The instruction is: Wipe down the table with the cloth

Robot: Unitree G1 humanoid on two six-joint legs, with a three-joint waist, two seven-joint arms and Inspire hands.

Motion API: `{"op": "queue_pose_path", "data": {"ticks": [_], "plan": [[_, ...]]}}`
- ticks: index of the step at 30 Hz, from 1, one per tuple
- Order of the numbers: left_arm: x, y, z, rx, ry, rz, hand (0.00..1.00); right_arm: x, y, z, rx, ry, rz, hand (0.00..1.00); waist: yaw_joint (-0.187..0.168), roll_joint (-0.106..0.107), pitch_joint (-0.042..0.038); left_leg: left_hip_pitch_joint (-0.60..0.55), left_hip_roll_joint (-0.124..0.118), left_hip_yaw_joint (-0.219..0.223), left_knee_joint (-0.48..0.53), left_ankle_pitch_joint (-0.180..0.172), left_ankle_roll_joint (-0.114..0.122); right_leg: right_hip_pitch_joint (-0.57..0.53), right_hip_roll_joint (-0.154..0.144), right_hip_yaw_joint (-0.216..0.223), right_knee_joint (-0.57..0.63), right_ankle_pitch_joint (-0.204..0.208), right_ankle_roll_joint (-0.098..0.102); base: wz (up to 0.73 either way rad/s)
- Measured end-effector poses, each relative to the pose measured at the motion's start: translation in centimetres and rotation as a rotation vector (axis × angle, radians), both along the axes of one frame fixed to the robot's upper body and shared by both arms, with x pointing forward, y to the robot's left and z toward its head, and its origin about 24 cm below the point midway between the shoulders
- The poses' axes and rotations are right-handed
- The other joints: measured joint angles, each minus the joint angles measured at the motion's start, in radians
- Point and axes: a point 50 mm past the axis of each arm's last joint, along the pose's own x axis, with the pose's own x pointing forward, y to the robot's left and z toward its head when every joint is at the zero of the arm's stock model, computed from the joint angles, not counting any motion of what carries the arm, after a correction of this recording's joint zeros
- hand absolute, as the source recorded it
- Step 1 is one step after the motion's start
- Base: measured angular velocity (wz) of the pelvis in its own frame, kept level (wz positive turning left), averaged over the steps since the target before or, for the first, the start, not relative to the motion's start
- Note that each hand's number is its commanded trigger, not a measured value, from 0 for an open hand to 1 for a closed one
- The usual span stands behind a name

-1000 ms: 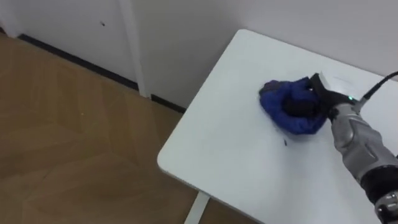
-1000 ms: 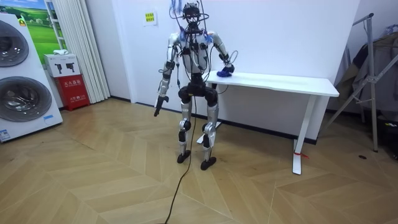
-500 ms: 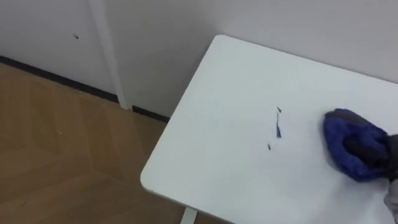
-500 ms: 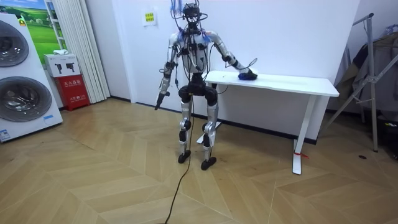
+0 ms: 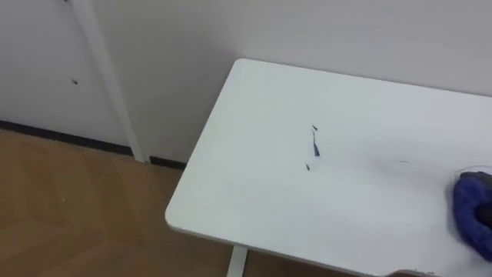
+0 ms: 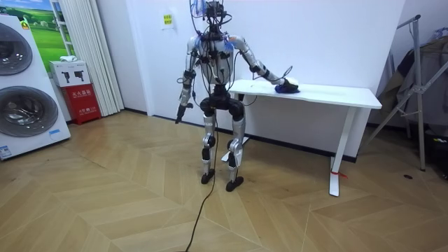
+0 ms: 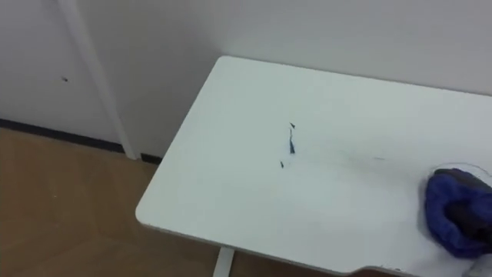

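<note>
A crumpled blue cloth [image 7: 453, 206] lies on the white table [image 7: 231, 185], far to the right and near the front edge. My right hand [image 7: 470, 215] shows as dark fingers bunched into the cloth, which wraps around them. The cloth [image 5: 470, 209] reaches the picture's edge in the left eye view. Small blue marks [image 5: 314, 146] sit on the bare tabletop left of the cloth. In the room view I stand at the table's [image 6: 329, 91] left end, right arm stretched out over it to the cloth [image 6: 287, 87]. My left hand [image 6: 179, 117] hangs at my side.
A white wall runs right behind the table, with a white vertical strip [image 5: 108, 85] to the left. Wooden floor lies below the table's left end. Two washing machines [image 6: 24, 91] and a red box [image 6: 84, 94] stand at the room view's left, a metal rack [image 6: 420, 77] at its right.
My right hand has swept the blue cloth to the right along the table, away from its left end, uncovering the small blue marks. The camera turned along with the sweep.
</note>
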Motion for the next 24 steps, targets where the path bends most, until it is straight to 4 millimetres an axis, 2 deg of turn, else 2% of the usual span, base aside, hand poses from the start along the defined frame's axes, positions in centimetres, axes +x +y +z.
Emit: {"op": "queue_pose_path", "data": {"ticks": [2, 3, 5, 6, 8, 9, 10, 12, 13, 16, 18, 19, 20, 22, 24], "plan": [[0.1, -0.2, -0.1, -0.014, 0.005, -0.006, 0.00, 4.4, 4.5, 1.1, -0.070, 0.015, 0.261, 1.00, 0.037, -0.008, -0.0001, -0.011, 0.009, 0.016, -0.006, 0.005, -0.006, -0.034, 0.010, 0.027, 0.020, 0.004, -0.014, -0.49], [0.3, -0.2, -0.1, -0.022, 0.000, -0.009, 0.00, 5.4, 5.8, 1.6, -0.086, 0.006, 0.334, 1.00, 0.046, -0.009, 0.0010, -0.015, 0.010, 0.015, -0.009, 0.009, -0.008, -0.039, 0.012, 0.028, 0.022, 0.005, -0.017, -0.22], [0.9, -0.2, -0.2, -0.030, -0.012, -0.023, 0.00, 9.0, 11.2, 3.3, -0.139, -0.038, 0.606, 1.00, 0.082, -0.018, 0.0157, -0.011, 0.014, 0.017, -0.019, 0.020, -0.013, -0.054, 0.021, 0.043, 0.017, 0.007, -0.022, 0.03], [1.2, -0.3, -0.2, -0.031, -0.014, -0.032, 0.00, 9.6, 12.0, 3.5, -0.142, -0.043, 0.651, 1.00, 0.094, -0.022, 0.0172, -0.012, 0.014, 0.014, -0.020, 0.021, -0.014, -0.055, 0.022, 0.041, 0.015, 0.007, -0.022, 0.18], [1.4, -0.5, -0.3, -0.039, -0.015, -0.048, 0.00, 10.8, 14.0, 4.2, -0.127, -0.075, 0.734, 1.00, 0.152, -0.026, 0.0218, -0.021, 0.012, -0.007, -0.023, 0.022, -0.014, -0.050, 0.020, 0.020, 0.007, 0.006, -0.022, 0.30], [1.1, -0.5, -0.3, -0.041, -0.007, -0.047, 0.00, 10.8, 14.1, 4.2, -0.121, -0.079, 0.739, 1.00, 0.161, -0.031, 0.0205, -0.026, 0.010, -0.014, -0.023, 0.022, -0.014, -0.048, 0.019, 0.016, 0.001, 0.006, -0.021, 0.40], [0.7, -0.6, -0.3, -0.043, 0.005, -0.055, 0.00, 10.8, 14.2, 4.0, -0.108, -0.079, 0.746, 1.00, 0.161, -0.039, 0.0225, -0.036, 0.007, -0.029, -0.023, 0.021, -0.013, -0.047, 0.014, -0.006, -0.002, 0.005, -0.020, 0.44], [-0.6, -0.7, -0.3, -0.052, 0.037, -0.038, 0.00, 10.0, 13.3, 2.7, -0.091, -0.030, 0.713, 1.00, 0.150, -0.043, 0.0220, -0.037, 0.002, -0.048, -0.018, 0.021, -0.012, -0.034, 0.007, -0.028, -0.002, 0.005, -0.019, 0.49], [-1.1, -0.7, -0.3, -0.051, 0.051, -0.030, 0.00, 8.8, 12.1, 1.7, -0.051, -0.027, 0.651, 1.00, 0.142, -0.041, 0.0229, -0.031, -0.002, -0.053, -0.018, 0.021, -0.012, -0.021, 0.002, -0.035, -0.002, 0.005, -0.019, 0.44], [-2.3, -0.3, -0.1, -0.039, 0.071, -0.006, 0.00, 6.0, 10.5, 0.1, -0.012, -0.067, 0.579, 1.00, 0.095, -0.037, 0.0229, -0.012, -0.014, -0.051, -0.019, 0.022, -0.012, 0.012, -0.011, -0.054, -0.004, 0.001, -0.013, 0.31], [-2.1, 0.4, 0.2, -0.018, 0.056, -0.001, 0.00, 3.7, 9.0, -1.0, 0.019, -0.090, 0.498, 1.00, 0.069, -0.037, 0.0185, 0.004, -0.025, -0.049, -0.021, 0.022, -0.012, 0.031, -0.023, -0.058, -0.006, -0.004, -0.003, 0.27], [-2.1, 0.9, 0.4, -0.005, 0.049, 0.002, 0.00, 1.9, 7.8, -1.7, 0.036, -0.097, 0.423, 1.00, 0.047, -0.035, 0.0103, 0.009, -0.029, -0.043, -0.020, 0.021, -0.011, 0.042, -0.030, -0.058, -0.005, -0.006, 0.000, 0.19], [-2.1, 1.1, 0.5, 0.006, 0.052, -0.005, 0.00, 0.5, 6.7, -2.0, 0.038, -0.106, 0.356, 1.00, 0.022, -0.031, 0.0053, 0.016, -0.031, -0.037, -0.021, 0.021, -0.011, 0.047, -0.035, -0.055, -0.001, -0.005, 0.004, 0.11], [-2.2, 1.4, 0.7, 0.025, 0.049, -0.014, 0.00, -1.3, 5.2, -2.6, 0.052, -0.108, 0.253, 1.00, 0.004, -0.031, 0.0005, 0.034, -0.040, -0.028, -0.021, 0.021, -0.010, 0.059, -0.039, -0.043, -0.003, -0.001, 0.012, -0.24], [-2.0, 1.7, 0.9, 0.038, 0.029, -0.012, 0.00, -3.2, 3.9, -3.1, 0.058, -0.095, 0.160, 1.00, -0.019, -0.033, -0.0105, 0.043, -0.044, -0.025, -0.018, 0.014, 0.001, 0.077, -0.042, -0.062, -0.011, 0.000, 0.017, -0.19]]}}
